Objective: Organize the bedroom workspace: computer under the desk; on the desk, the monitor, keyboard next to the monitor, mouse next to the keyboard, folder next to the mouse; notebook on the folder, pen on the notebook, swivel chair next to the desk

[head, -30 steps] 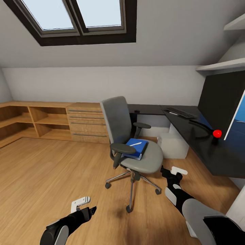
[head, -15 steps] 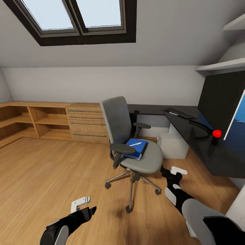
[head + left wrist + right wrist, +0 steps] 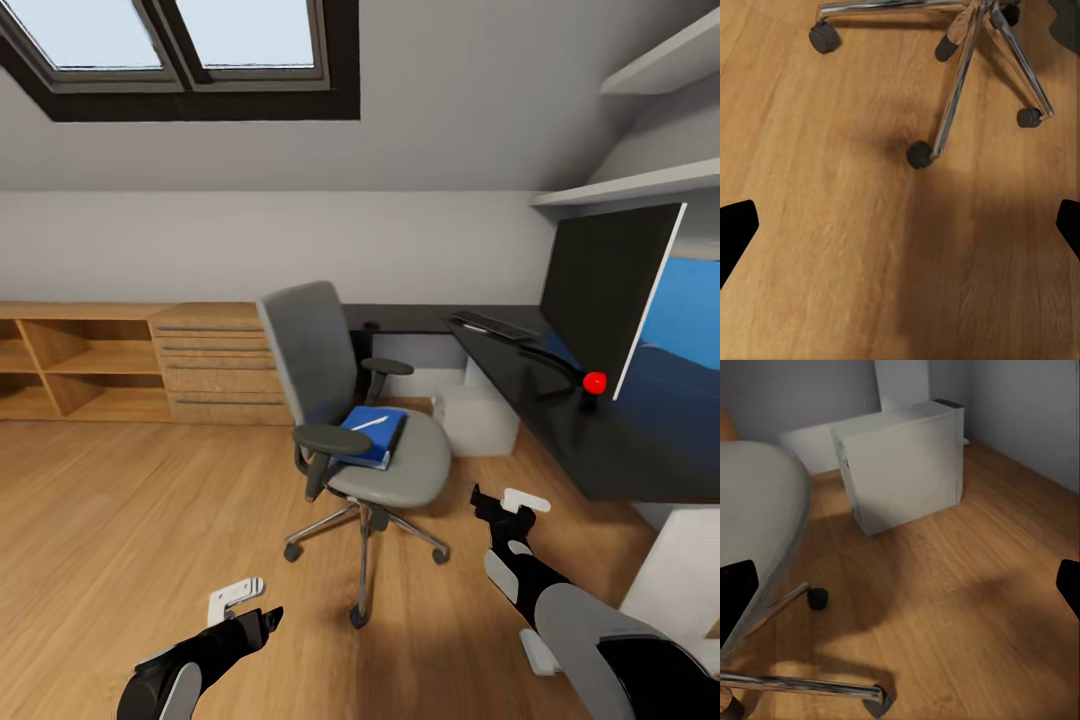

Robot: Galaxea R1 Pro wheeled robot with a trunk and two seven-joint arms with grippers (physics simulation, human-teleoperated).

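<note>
view panned right since a second ago, things unmoved | grey upholstered swivel chair (image 3: 345,420) off glossy black table (image 3: 560,410) front edge | bright-blue folder (image 3: 370,437) + white pen (image 3: 368,422) on seat | left pincer (image 3: 250,600), right pincer (image 3: 505,503) wide open, empty | approach, nothing grasped yet

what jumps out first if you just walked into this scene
The grey chair stands mid-room on the wood floor, with a blue folder and a white pen on its seat. To its right, a big black monitor with a red light stands on the glossy black desk, and a pale computer sits underneath.
</note>
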